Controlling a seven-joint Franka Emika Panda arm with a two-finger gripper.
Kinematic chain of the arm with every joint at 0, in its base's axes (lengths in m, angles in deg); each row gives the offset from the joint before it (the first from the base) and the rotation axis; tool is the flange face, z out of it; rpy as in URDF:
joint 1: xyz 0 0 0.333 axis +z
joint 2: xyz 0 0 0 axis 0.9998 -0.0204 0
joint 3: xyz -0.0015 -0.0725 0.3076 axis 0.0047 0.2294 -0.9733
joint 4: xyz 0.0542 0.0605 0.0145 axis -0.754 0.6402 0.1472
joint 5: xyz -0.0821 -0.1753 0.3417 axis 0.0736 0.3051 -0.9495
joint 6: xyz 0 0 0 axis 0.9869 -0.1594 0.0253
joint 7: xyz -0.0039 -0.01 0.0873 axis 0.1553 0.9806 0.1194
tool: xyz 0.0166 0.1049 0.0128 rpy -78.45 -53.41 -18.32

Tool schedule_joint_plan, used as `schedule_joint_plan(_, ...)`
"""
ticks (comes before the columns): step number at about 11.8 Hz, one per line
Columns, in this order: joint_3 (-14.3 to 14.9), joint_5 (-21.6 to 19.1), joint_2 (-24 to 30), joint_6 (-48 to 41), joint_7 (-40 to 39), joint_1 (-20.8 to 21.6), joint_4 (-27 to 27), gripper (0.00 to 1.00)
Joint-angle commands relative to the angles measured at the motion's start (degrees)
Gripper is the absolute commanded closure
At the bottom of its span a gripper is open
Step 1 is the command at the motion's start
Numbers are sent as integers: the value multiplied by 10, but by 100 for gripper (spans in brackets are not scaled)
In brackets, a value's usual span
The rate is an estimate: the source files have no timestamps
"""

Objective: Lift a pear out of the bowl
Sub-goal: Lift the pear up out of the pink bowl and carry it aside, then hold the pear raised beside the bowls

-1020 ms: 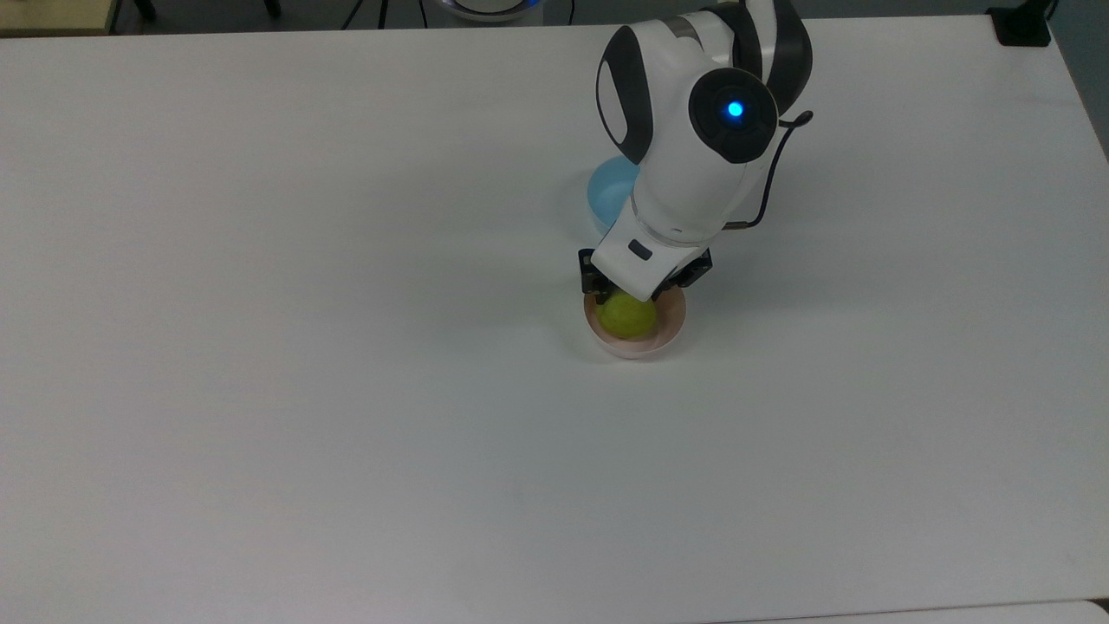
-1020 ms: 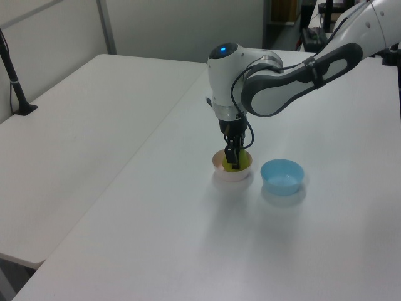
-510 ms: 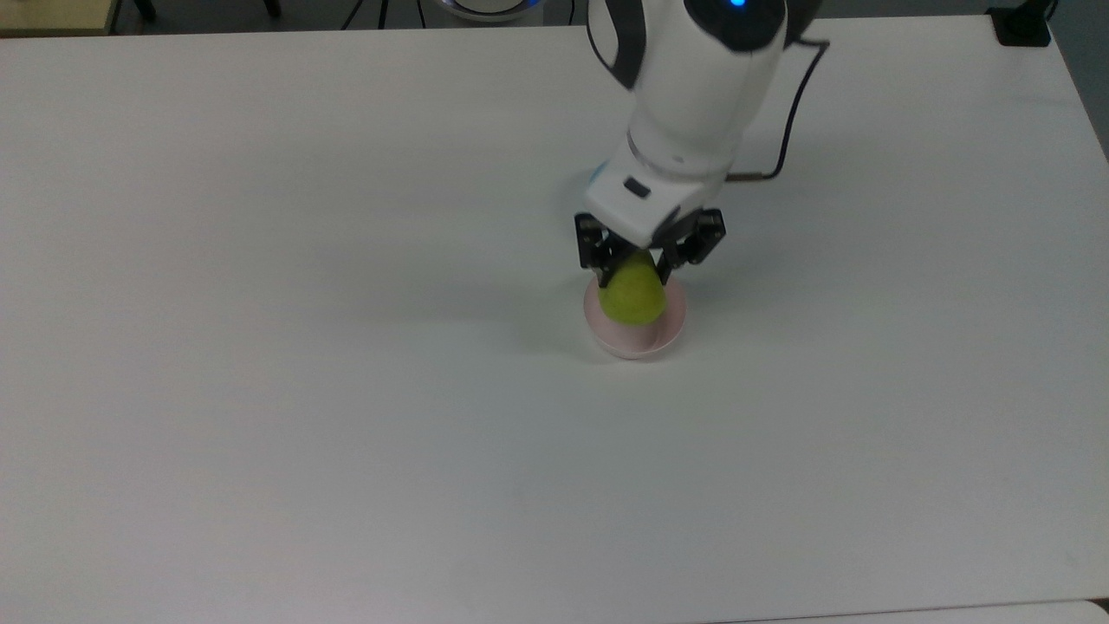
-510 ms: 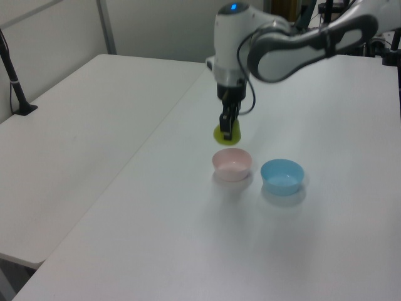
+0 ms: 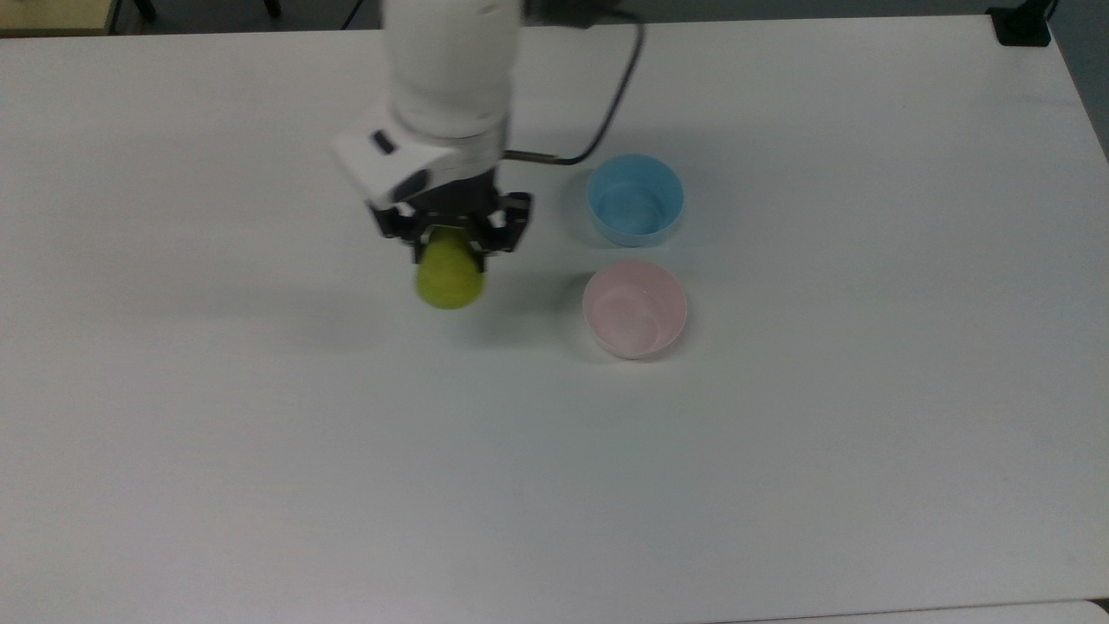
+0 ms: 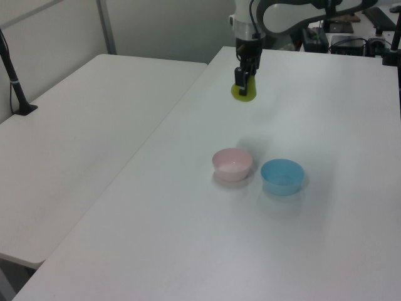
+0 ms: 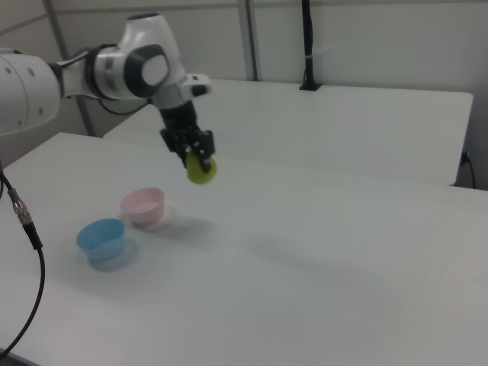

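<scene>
Pear — jaws of gripper clamped on it, aloft at the top view's centre-left, well apart from empty pink bowl — pick-up step appears done; next comes its release.

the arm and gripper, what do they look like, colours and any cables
The arm has a glossy white shell with dark grey joint sections. The gripper has a black body and black fingers. A thin dark cable loops from the wrist back up the arm.

Two white tables, pale walls
</scene>
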Motion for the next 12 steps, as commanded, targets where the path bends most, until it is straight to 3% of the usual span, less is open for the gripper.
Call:
schedule_joint_plan(1,-2,14,-21,14,-27,-16,28,80)
schedule_joint_plan(4,-1,26,-75,58,-21,-14,38,69)
schedule_joint_plan(5,-1,27,-84,62,-22,-16,38,60)
schedule_joint_plan(7,-1,50,-83,64,-22,-15,49,1)
schedule_joint_plan(9,-1,51,-68,63,-22,-19,49,0)
schedule_joint_plan(12,-2,33,32,25,-20,-34,59,0)
